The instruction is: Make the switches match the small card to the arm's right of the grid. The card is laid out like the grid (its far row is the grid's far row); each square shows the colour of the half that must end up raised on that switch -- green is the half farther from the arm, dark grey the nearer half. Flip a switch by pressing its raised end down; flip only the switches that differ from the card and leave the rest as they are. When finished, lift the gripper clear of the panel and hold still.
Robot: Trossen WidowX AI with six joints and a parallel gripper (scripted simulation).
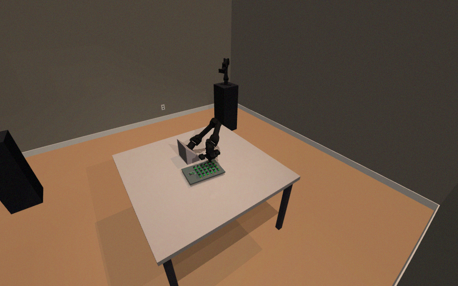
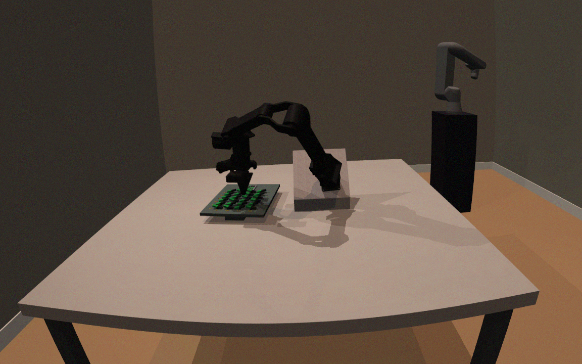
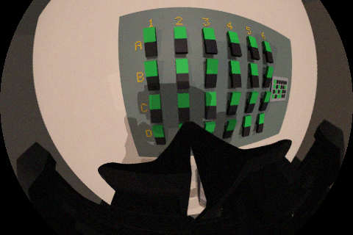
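Observation:
The grey-green panel carries a grid of green and dark grey rocker switches, with columns 1 to 6 and rows A to D. The small card lies on the panel beyond column 6; its squares are green and dark but too small to read surely. My gripper is shut and empty, pointing down low over the panel. In the wrist view its tip overlaps the space between switch C2 and switch D2, which is mostly hidden. Contact cannot be told.
A tilted grey board stands on the white table beside the arm's base. Black pedestals with other robot arms stand beyond the table. The arm's shadow falls over the near part of columns 1 to 4.

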